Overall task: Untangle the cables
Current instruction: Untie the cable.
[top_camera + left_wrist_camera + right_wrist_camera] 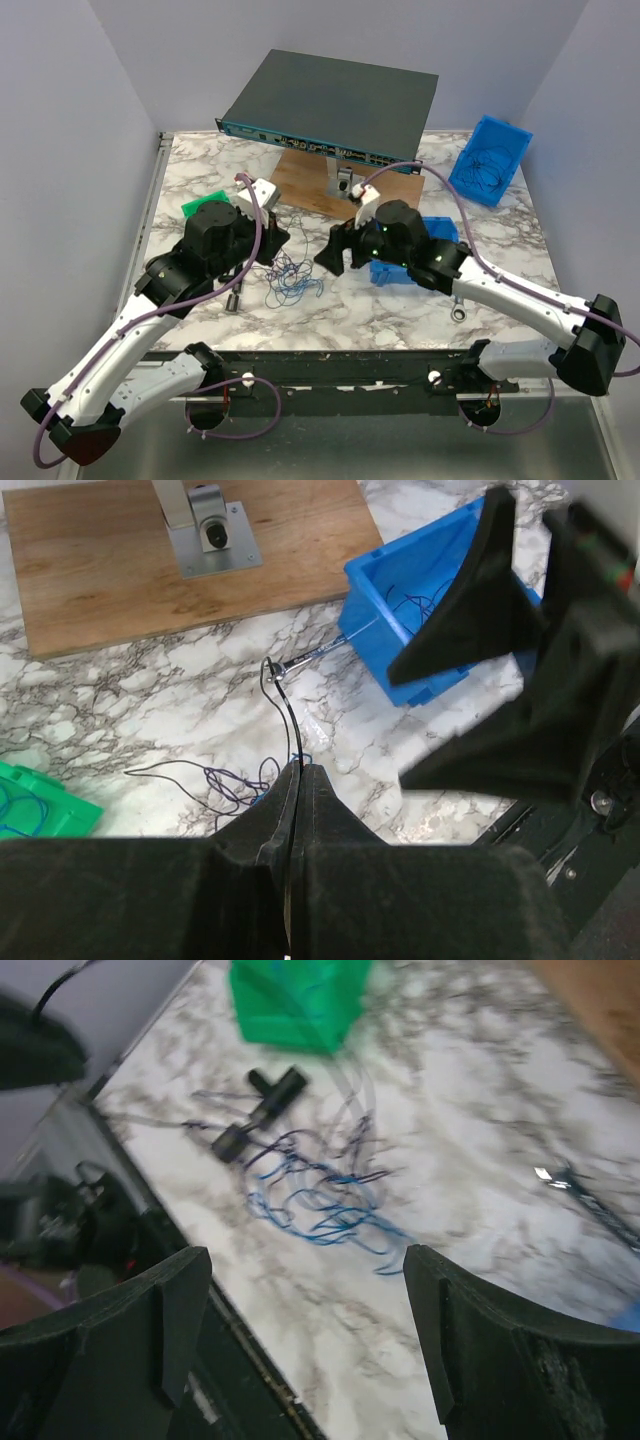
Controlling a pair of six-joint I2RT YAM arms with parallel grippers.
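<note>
The cables (292, 278) are a small tangle of thin dark and blue wires on the marble table, between the two grippers. My left gripper (275, 240) is shut on one thin black wire; in the left wrist view the wire (285, 705) runs from the closed fingertips (298, 772) to a small metal end, with more loops (225, 785) lying to the left. My right gripper (335, 255) is open and empty just right of the tangle. In the right wrist view it (310, 1300) hovers above the blue and dark loops (320, 1200), apart from them.
A green bin (205, 205) sits far left, a small blue bin (430, 235) under the right arm, a larger blue bin (490, 160) holding wires at far right. A network switch (330, 100) and a wooden board (310, 180) stand behind. A black tool (235, 298) and a wrench (460, 312) lie near the front.
</note>
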